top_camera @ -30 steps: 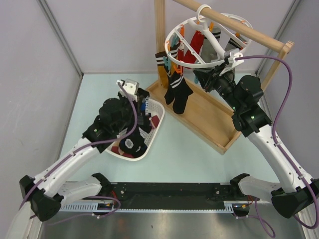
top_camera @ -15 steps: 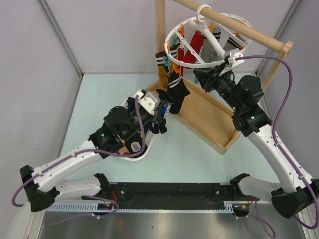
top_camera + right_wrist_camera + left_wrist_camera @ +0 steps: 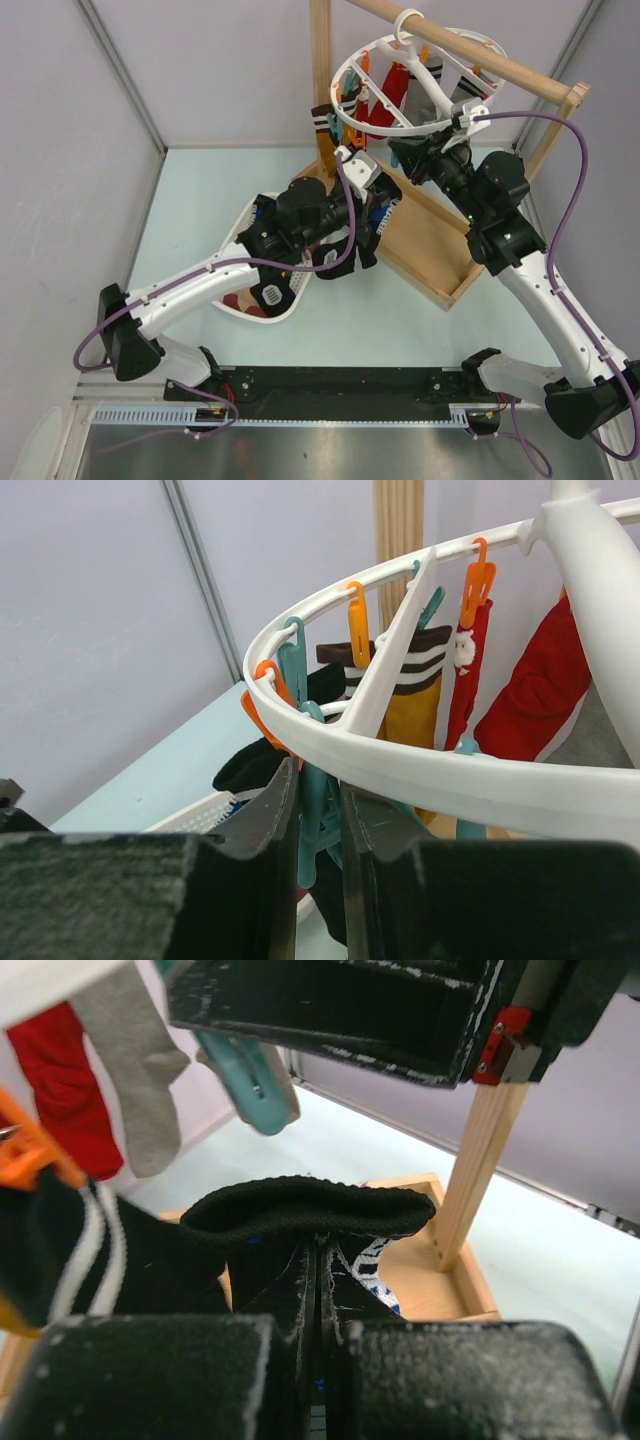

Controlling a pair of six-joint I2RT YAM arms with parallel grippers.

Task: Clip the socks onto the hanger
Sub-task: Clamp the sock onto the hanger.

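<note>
Only the wrist view shows the right gripper (image 3: 317, 783) pinching a teal clip (image 3: 317, 828).

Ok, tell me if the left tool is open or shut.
Shut: the left tool clamps the black sock by its cuff, no gap showing.

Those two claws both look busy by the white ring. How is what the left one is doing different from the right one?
The left gripper is shut on a black sock; the right gripper is shut on a teal clip. The left gripper sits below the hanger, with the sock's cuff pointing up; the right gripper is at the hanger's rim. Both have their fingers pinched together on something.
</note>
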